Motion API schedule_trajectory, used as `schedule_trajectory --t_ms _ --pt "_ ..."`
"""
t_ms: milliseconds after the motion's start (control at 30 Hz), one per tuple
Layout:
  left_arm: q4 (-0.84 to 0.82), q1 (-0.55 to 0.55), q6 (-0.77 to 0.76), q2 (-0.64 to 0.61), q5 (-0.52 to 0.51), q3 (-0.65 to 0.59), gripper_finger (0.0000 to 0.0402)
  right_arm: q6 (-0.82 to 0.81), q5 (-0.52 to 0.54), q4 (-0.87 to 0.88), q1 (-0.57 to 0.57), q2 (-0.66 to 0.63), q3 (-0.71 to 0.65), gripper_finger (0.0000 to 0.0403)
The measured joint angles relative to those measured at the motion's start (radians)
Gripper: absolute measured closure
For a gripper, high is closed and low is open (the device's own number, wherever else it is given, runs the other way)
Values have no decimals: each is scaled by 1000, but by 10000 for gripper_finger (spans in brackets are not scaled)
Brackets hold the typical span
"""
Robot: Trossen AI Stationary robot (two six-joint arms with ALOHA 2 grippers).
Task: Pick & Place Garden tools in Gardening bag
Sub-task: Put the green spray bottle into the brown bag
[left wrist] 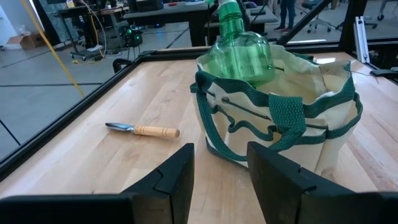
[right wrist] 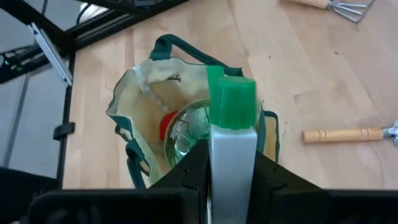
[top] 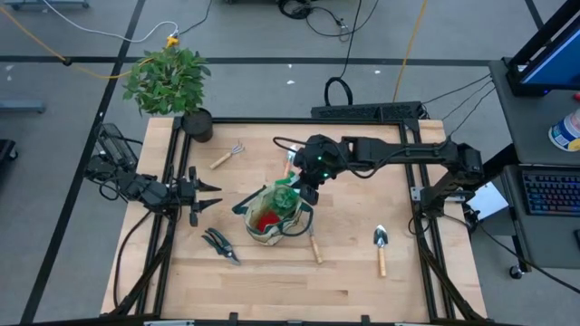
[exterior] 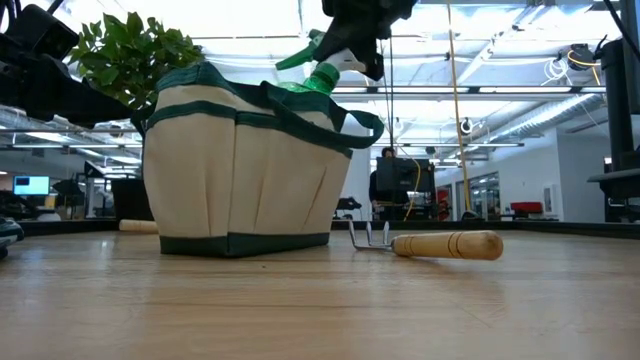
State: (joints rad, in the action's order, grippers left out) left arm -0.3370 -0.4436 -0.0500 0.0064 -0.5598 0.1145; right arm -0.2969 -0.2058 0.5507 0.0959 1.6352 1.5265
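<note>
The beige gardening bag (top: 272, 217) with green trim stands on its base at the table's middle; it also shows in the low view (exterior: 245, 170) and the left wrist view (left wrist: 286, 124). Red gloves (right wrist: 165, 126) lie inside it. My right gripper (right wrist: 231, 171) is above the bag's mouth, shut on the green spray bottle (left wrist: 241, 53). My left gripper (left wrist: 221, 177) is open and empty, level, to the left of the bag (top: 204, 193). A rake (top: 228, 156), black shears (top: 220, 244), a trowel (top: 381, 248) and a wooden-handled tool (top: 314, 246) lie flat on the table. My right gripper pinches the bottle's white trigger head (right wrist: 231, 149) between its two fingers, which come from above and point down. The bottle hangs below them, slightly tilted. Its clear green body (right wrist: 186, 137) is partly down inside the bag's mouth, its upper half above the rim (exterior: 322, 78).
A potted green plant (top: 168, 77) in a black pot (top: 197, 124) stands at the far left corner. In the low view a wooden-handled rake (exterior: 430, 243) lies beside the bag. Bare wood lies along the table's near edge.
</note>
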Motion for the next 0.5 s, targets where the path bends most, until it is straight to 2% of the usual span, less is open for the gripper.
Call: schedule_trajectory --t_ms 500 --pt "0 0 -5 0 0 0 247 38 6 -29 3 92 1 353"
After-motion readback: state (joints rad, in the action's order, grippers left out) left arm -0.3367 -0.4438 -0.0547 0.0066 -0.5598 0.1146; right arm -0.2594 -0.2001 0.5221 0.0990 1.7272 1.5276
